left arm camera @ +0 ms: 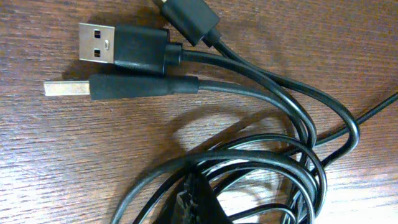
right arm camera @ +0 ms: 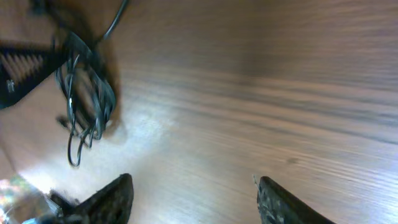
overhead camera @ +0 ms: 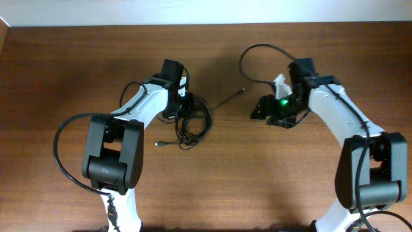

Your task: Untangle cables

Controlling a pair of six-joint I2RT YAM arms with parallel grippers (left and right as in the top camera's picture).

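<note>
Near the middle of the worktop (overhead camera: 58, 58), the cables (overhead camera: 193, 124) lie as one looped bundle, no cord separated. Left pincer (overhead camera: 183, 106) clenched at the bundle; a grip on a strand cannot be confirmed. Right pincer (right arm camera: 193, 193) released, empty. Untangling judged barely begun.

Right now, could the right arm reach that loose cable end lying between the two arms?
Probably yes. The loose cable end lies on bare table near the right arm's fingers, which stand apart with nothing between them. Only wood seems to separate fingers and cable.
</note>
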